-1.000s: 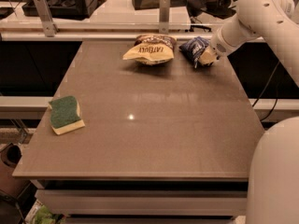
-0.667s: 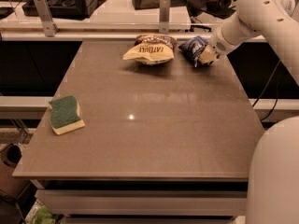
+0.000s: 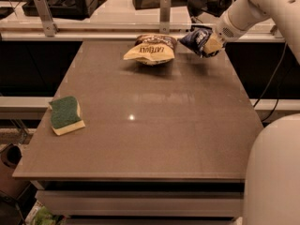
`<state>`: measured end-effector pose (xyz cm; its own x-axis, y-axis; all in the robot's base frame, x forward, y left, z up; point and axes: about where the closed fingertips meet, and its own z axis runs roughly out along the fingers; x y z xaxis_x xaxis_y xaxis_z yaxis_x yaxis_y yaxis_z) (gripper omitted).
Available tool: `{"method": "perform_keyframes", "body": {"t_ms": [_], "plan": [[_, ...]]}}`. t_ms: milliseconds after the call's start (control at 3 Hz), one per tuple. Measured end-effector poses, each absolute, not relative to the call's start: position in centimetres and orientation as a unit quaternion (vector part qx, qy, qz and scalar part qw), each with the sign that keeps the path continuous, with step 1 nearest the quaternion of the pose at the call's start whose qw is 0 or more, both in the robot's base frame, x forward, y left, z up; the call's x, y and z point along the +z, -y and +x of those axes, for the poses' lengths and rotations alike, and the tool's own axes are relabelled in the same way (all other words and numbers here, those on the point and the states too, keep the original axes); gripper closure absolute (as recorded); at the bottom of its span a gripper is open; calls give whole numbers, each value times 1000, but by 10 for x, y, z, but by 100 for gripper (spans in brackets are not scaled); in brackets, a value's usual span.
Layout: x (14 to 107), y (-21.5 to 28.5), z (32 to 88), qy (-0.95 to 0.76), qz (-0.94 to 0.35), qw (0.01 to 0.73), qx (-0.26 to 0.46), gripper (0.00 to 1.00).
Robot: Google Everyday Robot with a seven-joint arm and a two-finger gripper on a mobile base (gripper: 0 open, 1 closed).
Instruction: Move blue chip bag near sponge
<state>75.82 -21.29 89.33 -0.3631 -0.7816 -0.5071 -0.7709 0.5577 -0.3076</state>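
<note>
1. Gripper (image 3: 211, 45): located over the far right corner of the table (image 3: 164, 125), at the end of the white arm (image 3: 255, 6) that enters from the upper right. The 2 fingers are closed on the blue chip bag (image 3: 196, 39); the pale fingertip pads clamp the right end of the bag.

2. Blue chip bag: positioned directly at the gripper, projecting to the left of the fingertips. The bag is crumpled, with white patches on dark-blue foil. It appears to be held slightly above the table surface, not resting on it. Whether its lower edge touches the table cannot be determined.

3. Sponge (image 3: 65, 115): lies flat near the left edge of the table, green side up, on the near half of the surface. It is well apart from the bag and the gripper, on the opposite side of the table and closer to the camera.

4. Yellow-and-brown chip bag (image 3: 150, 49): lies on the far centre of the table, just to the left of the blue chip bag. The 2 bags are close but a gap shows between them.

5. Robot body (image 3: 274, 172): 1 large white housing fills the lower right corner of the view, beside the right edge of the table.
</note>
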Motion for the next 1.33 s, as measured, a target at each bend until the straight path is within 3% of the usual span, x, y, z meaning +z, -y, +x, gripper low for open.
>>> {"method": "perform_keyframes", "body": {"t_ms": [1333], "plan": [[958, 176, 680, -777, -540, 322, 33, 100]]}}
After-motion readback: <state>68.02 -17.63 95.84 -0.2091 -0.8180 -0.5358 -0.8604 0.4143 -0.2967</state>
